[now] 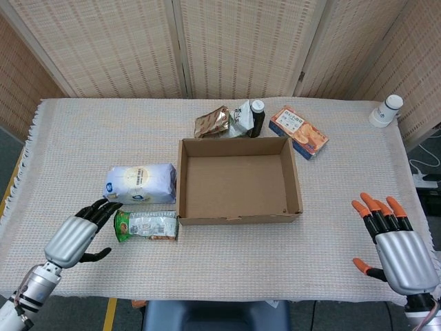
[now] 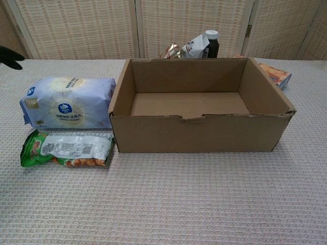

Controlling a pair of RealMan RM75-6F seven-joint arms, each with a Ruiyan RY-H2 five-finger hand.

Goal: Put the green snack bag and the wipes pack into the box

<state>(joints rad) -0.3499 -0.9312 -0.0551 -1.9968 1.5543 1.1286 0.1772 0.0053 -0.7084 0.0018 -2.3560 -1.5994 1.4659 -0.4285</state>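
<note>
Head view shows one green snack bag (image 1: 146, 225), a flat crinkled plastic pouch with a pale printed label, lying on the woven cloth of the tabletop (image 1: 83, 138) just off the near left corner of the box (image 1: 238, 218). Directly behind it, and close to the box's left wall, lies one wipes pack (image 1: 140, 183), a plump, soft, pillow-shaped packet in pale blue and white film. Neither is inside the box. The box is a single shallow rectangular tray of brown corrugated cardboard, open at the top, its front rim slightly ragged in the chest view.

The left robot hand (image 1: 76, 236), with a silver shell and black fingers, hovers just left of the snack bag, fingers spread and pointing at it, holding nothing. The right robot hand (image 1: 398, 245), silver with orange-tipped black fingers, is well apart at the near right edge, fingers spread wide and empty. In the chest view only a dark fingertip shows at the left edge.

Behind the box sit two crumpled foil bags, one bronze foil bag (image 1: 211, 123) and one silver foil bag (image 1: 241, 118), beside one dark bottle (image 1: 257, 117) with a white cap. One flat orange carton (image 1: 298, 131) lies to their right, and one small white cup-shaped container (image 1: 385, 110) stands at the far right corner.
</note>
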